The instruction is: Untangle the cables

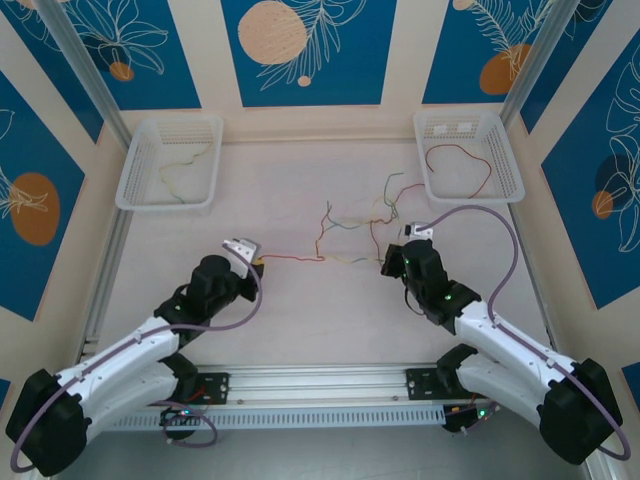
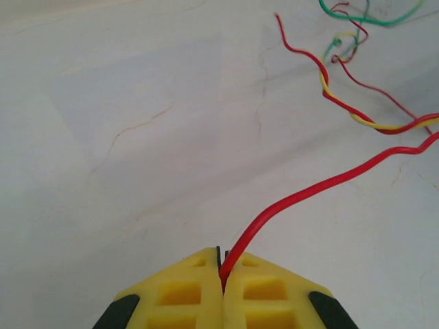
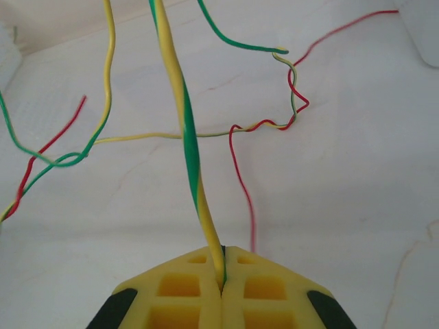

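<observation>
Nearest to me, a ribbed aluminium rail (image 1: 320, 385) runs along the edge of the pale, marble-patterned table (image 1: 300, 330). The two white-and-black arms are bolted at either end of it and reach inward. The left gripper (image 2: 221, 267) has its yellow fingers pressed together on the end of a thin red wire (image 2: 309, 192), which rises from between the tips and runs off to the right across the table. The right gripper (image 3: 223, 267) is likewise closed, clamped on a thin yellow-and-green striped wire (image 3: 188, 137) that climbs straight up out of its tips. A thick purple arm cable (image 1: 478, 208) arches up and over beside the right arm. Between and just beyond the two grippers lies the knot of cables (image 1: 350, 225). It is made of hair-thin red, green and yellow strands, twisted round each other in places, spread over the middle of the table and trailing towards the far right corner. Further back, a white mesh plastic basket (image 1: 130, 165) sits at the far left with a couple of thin yellow and green strands (image 1: 185, 165) in it. A second white mesh basket (image 1: 508, 160) at the far right holds a looping dark red wire (image 1: 470, 165). Behind them stand blue and cream wall panels (image 1: 300, 50) printed with leaves and circles.
</observation>
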Action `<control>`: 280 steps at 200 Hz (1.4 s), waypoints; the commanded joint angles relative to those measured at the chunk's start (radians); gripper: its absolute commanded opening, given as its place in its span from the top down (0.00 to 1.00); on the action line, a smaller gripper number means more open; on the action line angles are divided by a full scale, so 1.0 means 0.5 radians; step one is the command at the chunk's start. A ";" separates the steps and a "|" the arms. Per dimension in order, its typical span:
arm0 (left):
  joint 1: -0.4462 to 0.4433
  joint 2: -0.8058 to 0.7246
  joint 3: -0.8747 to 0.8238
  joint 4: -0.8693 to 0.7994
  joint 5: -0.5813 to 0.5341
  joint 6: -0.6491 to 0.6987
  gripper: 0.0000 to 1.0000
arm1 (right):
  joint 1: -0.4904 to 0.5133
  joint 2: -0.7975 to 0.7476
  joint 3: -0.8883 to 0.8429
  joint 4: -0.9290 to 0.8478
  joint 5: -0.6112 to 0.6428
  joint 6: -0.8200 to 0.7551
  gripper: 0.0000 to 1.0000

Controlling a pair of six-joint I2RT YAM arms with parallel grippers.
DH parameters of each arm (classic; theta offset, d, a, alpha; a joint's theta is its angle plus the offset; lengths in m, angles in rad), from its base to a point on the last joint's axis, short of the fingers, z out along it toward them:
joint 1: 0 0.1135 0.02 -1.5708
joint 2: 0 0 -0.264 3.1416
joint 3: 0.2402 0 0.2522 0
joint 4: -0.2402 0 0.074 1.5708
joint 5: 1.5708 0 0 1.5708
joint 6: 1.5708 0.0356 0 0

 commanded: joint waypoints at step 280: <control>0.420 -0.065 0.046 -0.042 -0.012 -0.239 1.00 | -0.866 -0.287 0.101 -0.609 0.115 0.089 1.00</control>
